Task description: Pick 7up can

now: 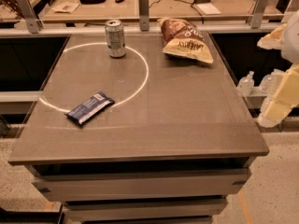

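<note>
Step in hand: the approach. By my judgement nothing of the pick is done yet, since the can stands untouched.
My claw: the gripper [273, 108] hangs off the table's right side, at about 3 o'clock from the table's middle, well apart from everything on top. Only cream-coloured parts of it show at the picture's edge, and it is wide open. It holds nothing that I can see.
7up can [115, 38]: upright, pull-tab top upward, at about 11 o'clock on the table [187, 125], near the far edge. It stands on the far arc of the white ring [142, 80] marked on the surface.
Chip bag [186, 41]: lying at about 1 o'clock, beside the can but apart from it, with open tabletop between.
Snack bar [89, 108]: flat at about 8 o'clock, across the near arc of the ring, well apart from the can.
Next move calls for: a long reach from 3 o'clock toward 11 o'clock. I should pass on the near side of the chip bag or above it.
Grasp calls for: coming in level and open wide enough to take the can around its middle.
Risk: a knock on the can's side could tip it toward the far rail [70, 29].
</note>
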Robot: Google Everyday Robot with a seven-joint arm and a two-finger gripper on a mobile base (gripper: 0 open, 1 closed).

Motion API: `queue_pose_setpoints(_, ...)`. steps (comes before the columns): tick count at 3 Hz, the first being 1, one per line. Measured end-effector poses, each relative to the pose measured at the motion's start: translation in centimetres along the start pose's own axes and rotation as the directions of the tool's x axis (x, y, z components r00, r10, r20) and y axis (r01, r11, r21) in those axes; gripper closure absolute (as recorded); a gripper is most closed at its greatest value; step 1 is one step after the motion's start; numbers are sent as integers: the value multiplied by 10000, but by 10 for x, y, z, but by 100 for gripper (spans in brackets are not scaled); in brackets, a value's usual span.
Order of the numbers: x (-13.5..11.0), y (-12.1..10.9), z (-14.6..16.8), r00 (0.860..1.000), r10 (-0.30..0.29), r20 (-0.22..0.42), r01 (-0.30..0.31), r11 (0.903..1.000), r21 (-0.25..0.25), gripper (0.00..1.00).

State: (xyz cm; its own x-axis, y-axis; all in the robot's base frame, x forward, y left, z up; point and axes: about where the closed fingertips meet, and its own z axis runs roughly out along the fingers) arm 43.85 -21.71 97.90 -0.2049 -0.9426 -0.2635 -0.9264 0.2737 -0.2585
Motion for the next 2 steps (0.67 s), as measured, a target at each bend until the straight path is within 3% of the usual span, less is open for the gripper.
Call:
queue_pose_setpoints(1, -4, -3, -2, 9889, -77, 1484, 49, 9998, 192, 0)
queue_pose_setpoints(2, 19, -20, 5, 9435, -141, 3312, -104, 9973, 722, 0)
